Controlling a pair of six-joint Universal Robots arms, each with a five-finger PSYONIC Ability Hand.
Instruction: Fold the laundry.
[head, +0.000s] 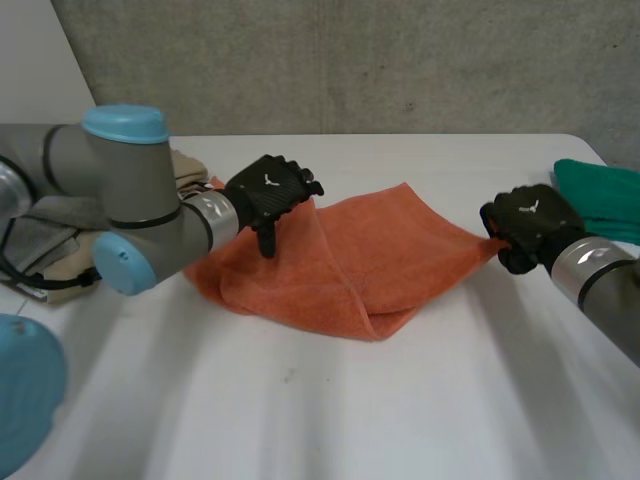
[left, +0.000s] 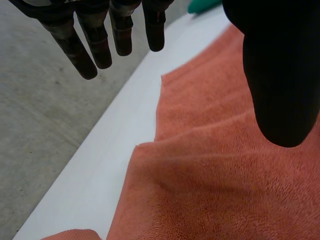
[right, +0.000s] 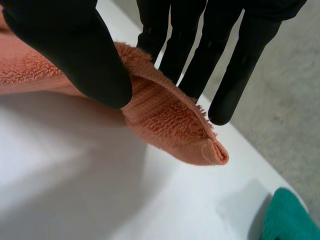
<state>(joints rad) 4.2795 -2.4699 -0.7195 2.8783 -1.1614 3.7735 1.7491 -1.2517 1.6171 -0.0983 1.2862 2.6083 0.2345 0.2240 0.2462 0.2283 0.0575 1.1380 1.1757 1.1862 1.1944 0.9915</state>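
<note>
Right fingers (right: 180, 50) round towel (head: 340, 265) corner, left fingers (left: 97, 42) loose above edge.

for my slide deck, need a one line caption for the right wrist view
Right hand pinches a corner of the orange towel between thumb and fingers over the white table.

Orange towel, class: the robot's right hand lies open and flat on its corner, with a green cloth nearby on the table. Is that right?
Not quite. The right hand is not open and flat: its thumb and fingers pinch the corner of the orange towel, as the right wrist view shows. The green cloth does lie nearby on the table.
</note>
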